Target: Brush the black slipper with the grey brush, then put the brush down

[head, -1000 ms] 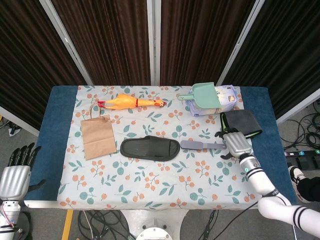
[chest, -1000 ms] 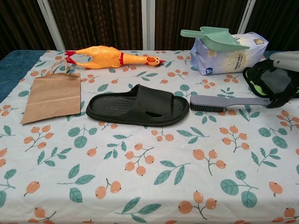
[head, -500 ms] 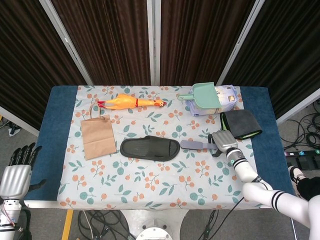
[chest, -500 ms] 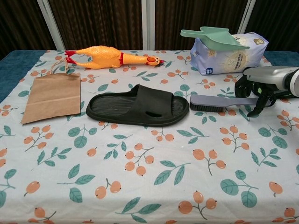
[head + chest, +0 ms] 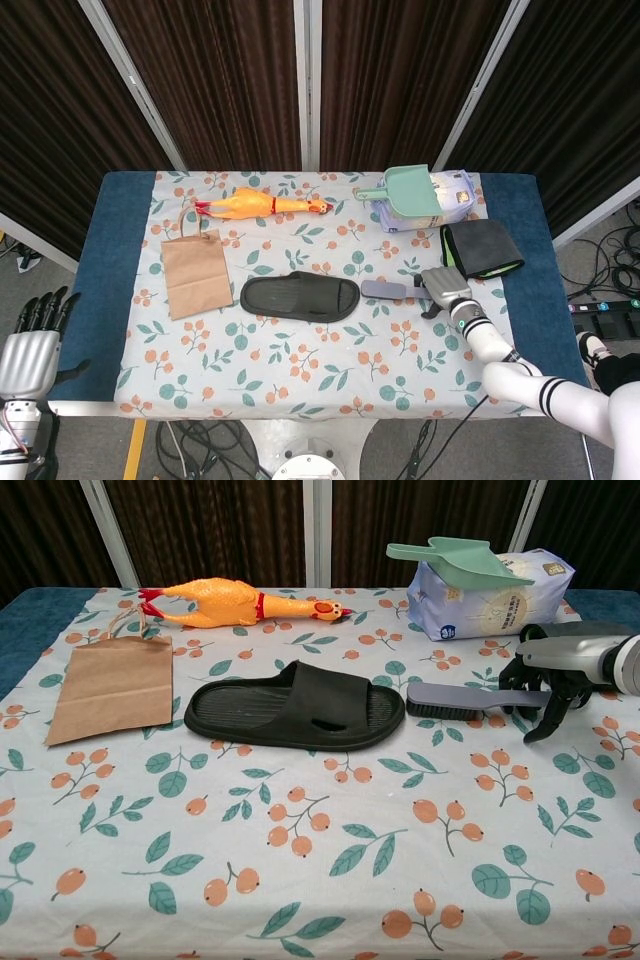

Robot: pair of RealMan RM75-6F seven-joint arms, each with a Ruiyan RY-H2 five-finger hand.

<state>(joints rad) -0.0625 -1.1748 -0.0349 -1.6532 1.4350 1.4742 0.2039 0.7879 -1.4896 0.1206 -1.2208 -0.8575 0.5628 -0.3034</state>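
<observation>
Nearby, right robot hand (image 5: pixel 560 675) with fingers apart over grey brush (image 5: pixel 470 700) handle, black slipper (image 5: pixel 296 707) just beside.

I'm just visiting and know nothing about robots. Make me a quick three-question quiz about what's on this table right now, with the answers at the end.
1. True or false: the grey brush is lying on top of the black slipper.
2. Which thing rests on the white bag at the back? A) rubber chicken B) green scoop C) paper bag
3. Fill in: the robot's ____ hand is at the brush handle.

Key
1. False. The brush lies on the tablecloth just beside the slipper's end.
2. B, the green scoop. The rubber chicken and brown paper bag lie on the cloth.
3. Right. The right hand is curled over the handle; the left hand hangs off the table.
</observation>
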